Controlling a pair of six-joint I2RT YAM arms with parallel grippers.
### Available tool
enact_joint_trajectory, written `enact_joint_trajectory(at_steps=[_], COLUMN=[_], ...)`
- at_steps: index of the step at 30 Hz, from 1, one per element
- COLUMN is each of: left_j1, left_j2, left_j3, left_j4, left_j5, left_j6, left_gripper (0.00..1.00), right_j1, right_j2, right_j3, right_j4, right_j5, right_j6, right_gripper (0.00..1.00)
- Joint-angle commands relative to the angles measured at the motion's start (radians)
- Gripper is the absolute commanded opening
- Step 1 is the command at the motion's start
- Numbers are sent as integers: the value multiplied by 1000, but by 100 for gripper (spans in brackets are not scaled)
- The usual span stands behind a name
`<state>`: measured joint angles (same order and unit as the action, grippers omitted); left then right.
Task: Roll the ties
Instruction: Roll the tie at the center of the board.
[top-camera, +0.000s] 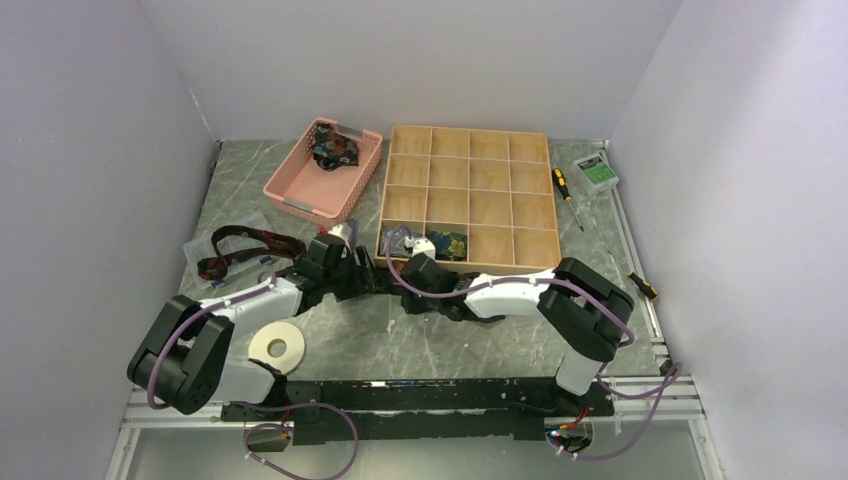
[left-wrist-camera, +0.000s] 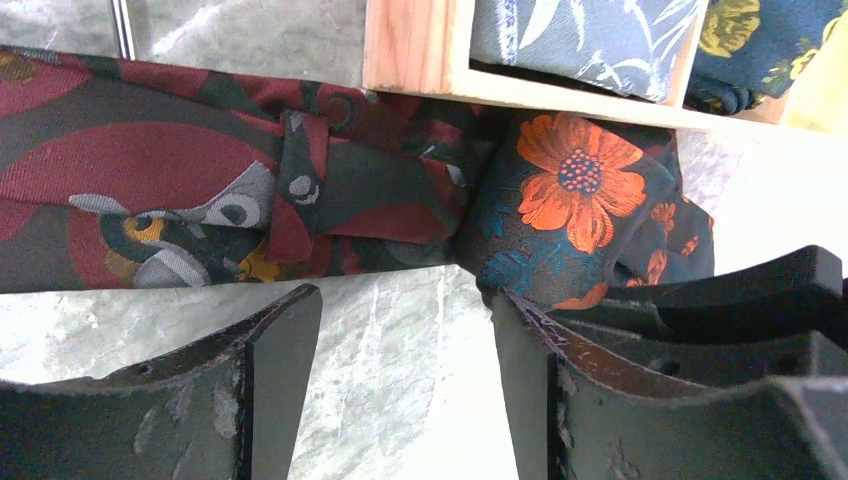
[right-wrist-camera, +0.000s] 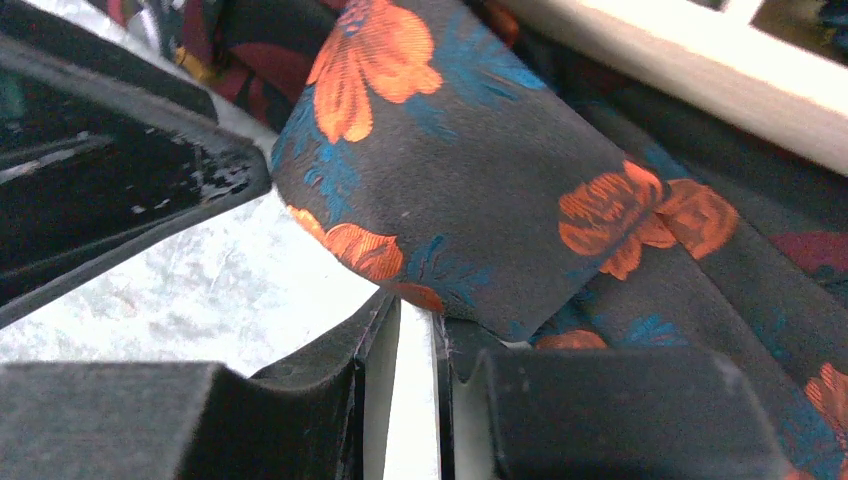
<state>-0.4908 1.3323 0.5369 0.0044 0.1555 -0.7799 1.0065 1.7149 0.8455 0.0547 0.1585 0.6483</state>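
The orange-flowered tie (left-wrist-camera: 580, 200) lies bunched against the wall of the wooden tray (left-wrist-camera: 410, 50), just beyond the wide-open left gripper (left-wrist-camera: 400, 305), with the right gripper (right-wrist-camera: 418, 320) almost closed at its folded edge

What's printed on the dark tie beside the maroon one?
The dark fabric necktie carries orange flowers with teal leaves; right wrist view.

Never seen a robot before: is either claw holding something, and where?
Left gripper is open, holding nothing. Right gripper is nearly shut at the edge of the orange-flowered tie; whether it pinches it is unclear.
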Motion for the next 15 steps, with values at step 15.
enact_joint_trajectory(at_steps=[15], left_j1=[15], left_j2=[-79], left_j3=[-6], left_j4=[64], left_j5=[-11], left_j6=[-15], left_gripper=[68], right_j1=[-96], right_j2=[-69], right_j3=[-20], right_j4=[91], right_j5=[46], right_j6=[68], right_gripper=[25])
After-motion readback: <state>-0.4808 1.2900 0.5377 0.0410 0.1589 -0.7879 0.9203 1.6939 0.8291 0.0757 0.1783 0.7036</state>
